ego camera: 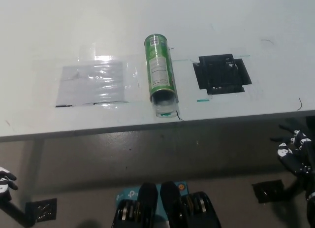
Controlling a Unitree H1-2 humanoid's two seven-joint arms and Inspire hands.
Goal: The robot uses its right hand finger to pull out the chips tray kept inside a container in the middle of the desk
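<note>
Task at outset, nothing pulled: green container (160, 73) lies mid-worktop (221, 21), open mouth at near edge, clear chips tray (165, 110) barely protruding; right hand (295, 151), fingers spread, empty, waits below right; left hand (5, 181) rests lower left, state indiscernible.

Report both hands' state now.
Left white hand: barely in view at the frame edge, cannot tell.
Right black hand: open, holding nothing, below the desk edge.

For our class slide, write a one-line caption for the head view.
Green can lying on the desk, its open end at the near edge; both hands, white left and black right, low beside the desk.
</note>
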